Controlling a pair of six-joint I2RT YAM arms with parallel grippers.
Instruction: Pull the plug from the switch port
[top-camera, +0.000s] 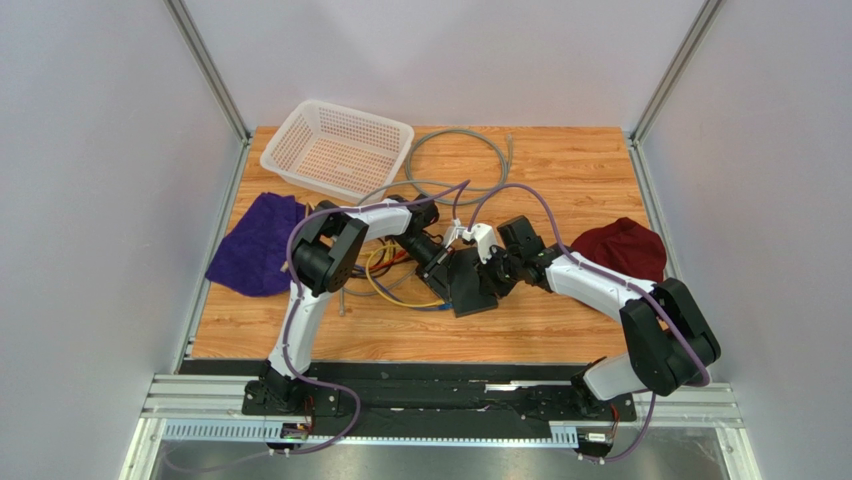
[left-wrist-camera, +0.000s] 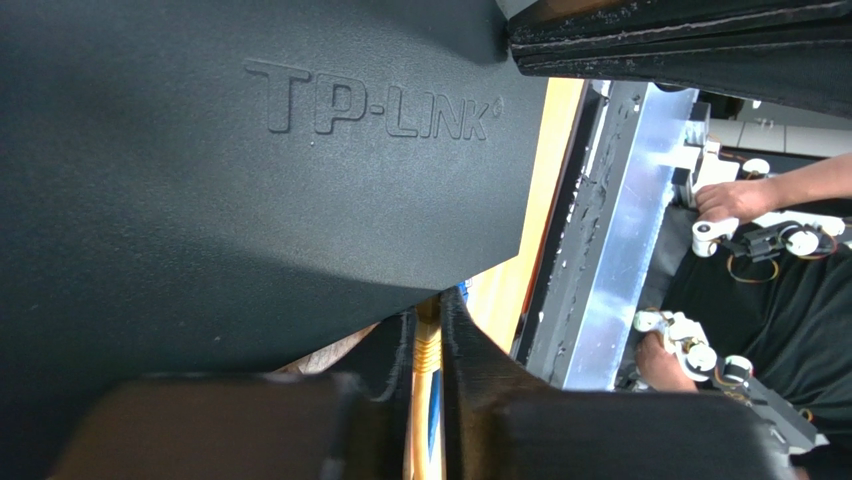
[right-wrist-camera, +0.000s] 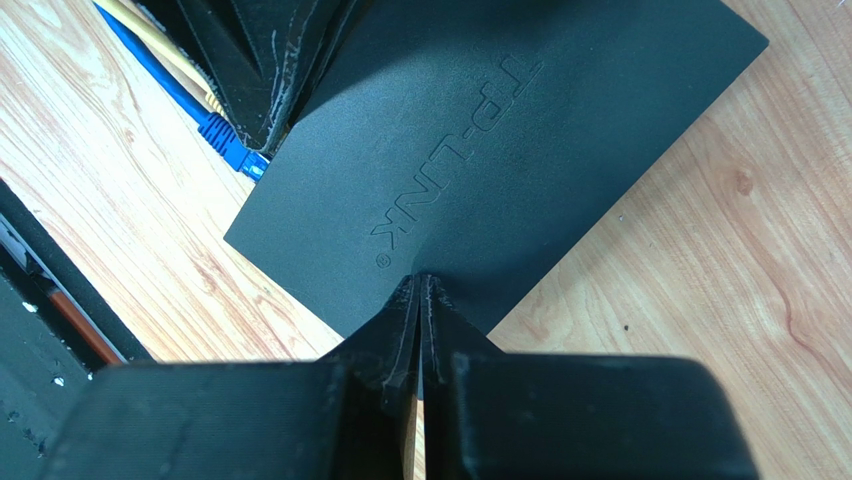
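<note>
The wooden table carries 6 things. A white mesh basket sits at the upper left, with a grey cable loop just right of it. A purple cloth lies at the left edge and a dark red cloth at the right. The black switch lies in the middle. A tangle of yellow, orange and blue cables sits just left of it.

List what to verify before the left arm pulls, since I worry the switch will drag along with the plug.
1. Left gripper closed around the yellow cable at the switch edge: ok.
2. Right gripper shut, tips resting on the switch top: ok.
3. Plug latch released: cannot tell, hidden.
4. Blue plug outside the left grip: cannot tell.
5. Switch flat on the table: ok.
</note>
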